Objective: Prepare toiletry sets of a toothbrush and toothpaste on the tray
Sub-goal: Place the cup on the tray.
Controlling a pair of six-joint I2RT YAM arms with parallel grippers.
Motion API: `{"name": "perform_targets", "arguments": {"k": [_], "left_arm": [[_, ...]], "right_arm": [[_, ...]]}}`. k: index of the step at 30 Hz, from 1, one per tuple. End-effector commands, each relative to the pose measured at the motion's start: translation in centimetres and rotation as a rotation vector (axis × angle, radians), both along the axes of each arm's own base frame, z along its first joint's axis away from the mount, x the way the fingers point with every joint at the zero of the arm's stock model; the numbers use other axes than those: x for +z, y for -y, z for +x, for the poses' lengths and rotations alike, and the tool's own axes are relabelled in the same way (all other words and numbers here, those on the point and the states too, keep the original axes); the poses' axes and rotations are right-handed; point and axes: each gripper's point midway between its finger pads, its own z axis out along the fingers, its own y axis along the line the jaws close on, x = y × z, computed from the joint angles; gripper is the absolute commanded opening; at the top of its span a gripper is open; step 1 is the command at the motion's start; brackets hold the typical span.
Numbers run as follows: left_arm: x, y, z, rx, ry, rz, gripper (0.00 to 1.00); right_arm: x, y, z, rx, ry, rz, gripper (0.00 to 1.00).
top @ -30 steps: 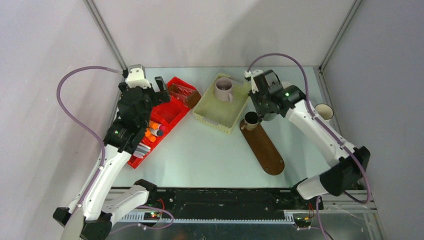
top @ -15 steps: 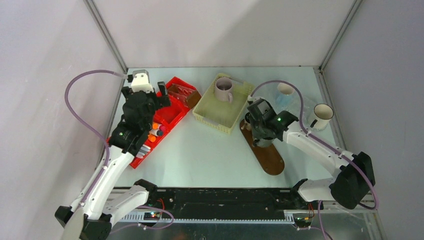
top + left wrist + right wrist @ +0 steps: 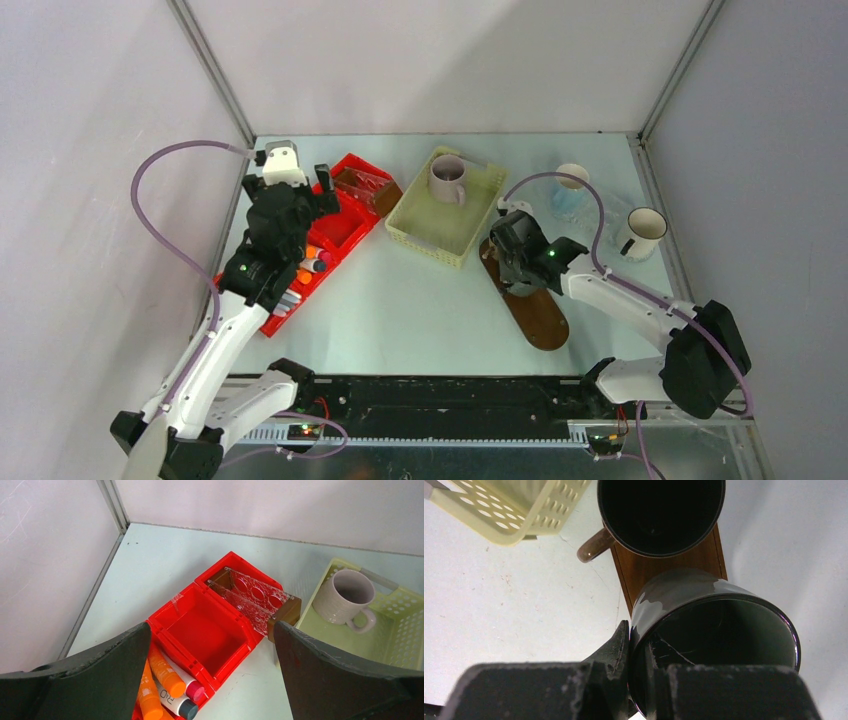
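Observation:
The dark brown oval tray (image 3: pixel 541 320) lies right of centre. A small brown mug (image 3: pixel 659 510) stands on its far end (image 3: pixel 671 567). My right gripper (image 3: pixel 636 647) (image 3: pixel 520 270) is shut on the rim of a dark green mug (image 3: pixel 704 605), one finger outside and one inside, just above the tray beside the brown mug. My left gripper (image 3: pixel 211 630) (image 3: pixel 297 197) hangs open over the red bin (image 3: pixel 220 630). Orange toothpaste tubes (image 3: pixel 162 670) and a white one (image 3: pixel 172 697) lie in the bin's near compartment. No toothbrush shows.
A pale yellow mesh basket (image 3: pixel 430 235) holds a mauve-grey mug (image 3: pixel 447 178) (image 3: pixel 345 597). A clear holder with holes and brown ends (image 3: pixel 252 600) sits in the bin's far compartment. A white mug (image 3: pixel 640 230) and a pale cup (image 3: pixel 572 182) stand at the back right.
My right arm carried the dark green mug down to the tray, close to the brown mug. My left arm shifted slightly and stayed open over the bin.

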Motion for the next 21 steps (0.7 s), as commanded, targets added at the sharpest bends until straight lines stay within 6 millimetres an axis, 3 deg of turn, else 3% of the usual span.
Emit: {"name": "perform_targets", "arguments": {"k": [1,21], "left_arm": [[0.7,-0.8,0.2,0.034,0.027,0.015,1.00],[0.7,-1.0,0.1,0.041,0.022,0.030,1.00]], "right_arm": [[1.7,-0.8,2.0,-0.045,0.113,0.036,0.00],[-1.2,0.4,1.7,-0.027,0.048,-0.078,0.11]]}}
